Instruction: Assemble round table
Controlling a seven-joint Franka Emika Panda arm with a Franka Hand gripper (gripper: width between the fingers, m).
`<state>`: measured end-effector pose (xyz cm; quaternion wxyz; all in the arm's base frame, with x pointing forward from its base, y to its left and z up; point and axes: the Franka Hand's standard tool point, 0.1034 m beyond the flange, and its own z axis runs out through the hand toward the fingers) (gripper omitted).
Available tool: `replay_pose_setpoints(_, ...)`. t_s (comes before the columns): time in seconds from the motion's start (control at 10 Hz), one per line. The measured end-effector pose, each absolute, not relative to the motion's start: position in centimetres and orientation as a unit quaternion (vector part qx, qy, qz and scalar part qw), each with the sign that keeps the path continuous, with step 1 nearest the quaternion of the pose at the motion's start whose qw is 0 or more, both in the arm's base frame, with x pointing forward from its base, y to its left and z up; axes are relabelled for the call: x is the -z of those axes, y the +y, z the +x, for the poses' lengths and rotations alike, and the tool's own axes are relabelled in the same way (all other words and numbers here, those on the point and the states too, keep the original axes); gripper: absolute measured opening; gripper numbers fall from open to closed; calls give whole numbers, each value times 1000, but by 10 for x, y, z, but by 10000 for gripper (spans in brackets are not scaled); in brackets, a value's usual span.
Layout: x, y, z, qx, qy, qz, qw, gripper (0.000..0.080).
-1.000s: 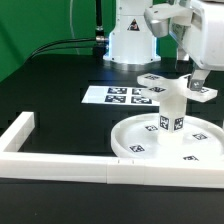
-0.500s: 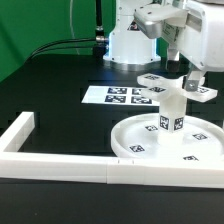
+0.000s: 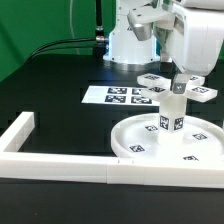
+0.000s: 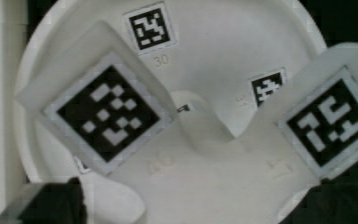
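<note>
So I'm looking at the round tabletop disc [image 3: 167, 138] sitting flat on the black worktop [image 3: 60, 105], over on the exterior view's right, just behind the long white square-bar frame [image 3: 60, 165] that's running along the near edge. The short cylinder leg [image 3: 172, 108] is standing upright in the middle of the disc, and the cross-shaped piece [image 3: 172, 88] is sitting on top of the leg, its tagged arms spreading out sideways. The gripper [image 3: 182, 76] is hanging right over the cross, coming down from the arm on the far right side. From the exterior view I can tell the fingers are spread, not pinching anything; one is in front of the cross arms. The wrist view isn't helping much: I'm seeing two big tagged arms of the cross-shaped piece [image 4: 176, 110] up close with the disc [image 4: 247, 45] underneath, plus dark blurry finger tips [image 4: 78, 200] at the edge. The marker board [image 3: 118, 95] is lying flat further back, left of the disc.
</note>
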<state>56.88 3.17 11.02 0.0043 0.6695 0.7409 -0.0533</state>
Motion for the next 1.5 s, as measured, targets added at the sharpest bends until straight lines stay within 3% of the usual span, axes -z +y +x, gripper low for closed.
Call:
replay_pose_setpoints(0.8, -97, 34, 564, 62, 721, 690, -2, 648)
replay_pose_setpoints(0.9, -98, 35, 564, 61, 722, 690, -1, 525)
replay_pose_setpoints(1.0, -98, 34, 564, 61, 717, 694, -1, 525)
replay_pose_setpoints(1.1, -98, 34, 564, 61, 711, 700, -1, 446)
replay_pose_setpoints(1.5, -98, 34, 564, 61, 659, 750, 4, 446)
